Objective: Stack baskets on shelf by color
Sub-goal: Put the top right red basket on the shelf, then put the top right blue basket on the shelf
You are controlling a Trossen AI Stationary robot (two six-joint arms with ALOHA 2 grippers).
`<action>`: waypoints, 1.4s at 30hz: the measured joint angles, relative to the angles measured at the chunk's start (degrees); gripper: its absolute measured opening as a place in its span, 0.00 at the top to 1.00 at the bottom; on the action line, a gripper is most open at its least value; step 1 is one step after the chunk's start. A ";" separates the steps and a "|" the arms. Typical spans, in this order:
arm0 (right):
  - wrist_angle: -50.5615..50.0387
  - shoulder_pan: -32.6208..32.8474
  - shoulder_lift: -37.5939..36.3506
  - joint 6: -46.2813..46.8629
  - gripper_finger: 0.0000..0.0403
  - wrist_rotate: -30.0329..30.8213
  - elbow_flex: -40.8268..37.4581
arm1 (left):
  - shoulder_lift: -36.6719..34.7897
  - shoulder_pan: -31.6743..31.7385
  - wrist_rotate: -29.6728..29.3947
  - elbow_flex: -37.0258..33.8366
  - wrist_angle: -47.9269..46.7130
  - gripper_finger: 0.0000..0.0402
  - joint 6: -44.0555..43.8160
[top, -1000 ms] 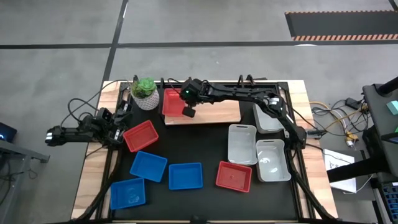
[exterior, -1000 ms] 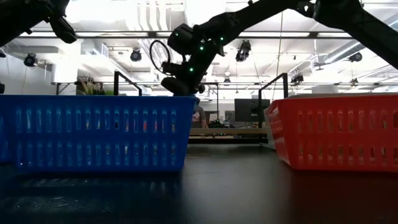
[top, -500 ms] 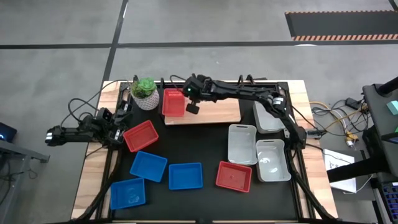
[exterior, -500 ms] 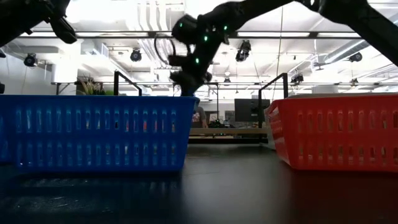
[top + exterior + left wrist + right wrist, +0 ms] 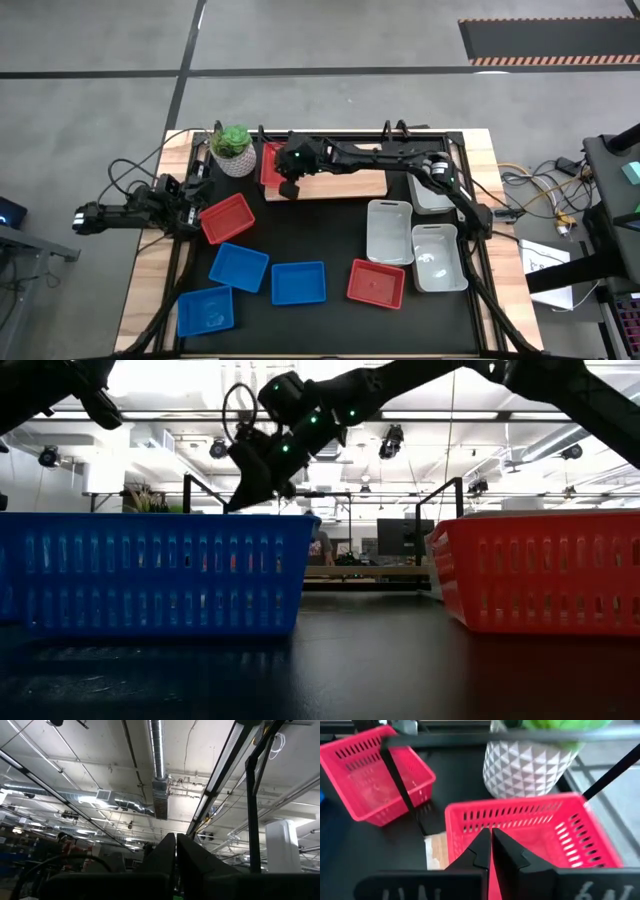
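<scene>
Reaching across the far side of the bench [image 5: 330,230], the right gripper [image 5: 290,188] hovers at the near edge of a red basket [image 5: 270,163] that sits on the left end of the shelf [image 5: 350,183], just beside a white plant pot [image 5: 235,155]; its fingers [image 5: 485,852] are pressed together with nothing between them, their tips over the basket's inside in the right wrist view. The left gripper [image 5: 192,205] waits at the left edge of the bench, its fingers [image 5: 170,852] also closed and empty, pointing up toward the ceiling. A second red basket [image 5: 227,218] lies tilted just beside it. Three blue baskets [image 5: 298,282] are grouped at the near left, a third red basket [image 5: 377,284] sits near centre right, and three whitish-grey baskets [image 5: 390,232] stand along the right side, one of them partly under the right arm.
</scene>
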 joint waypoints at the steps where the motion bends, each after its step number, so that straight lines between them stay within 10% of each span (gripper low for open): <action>1: -0.69 0.00 0.22 0.38 0.98 0.00 -0.02 | 0.00 0.00 0.00 0.00 0.03 1.00 0.00; 42: -25.10 0.66 0.40 -3.09 0.98 0.87 10.51 | 0.11 -0.02 0.03 0.00 -0.18 1.00 -0.20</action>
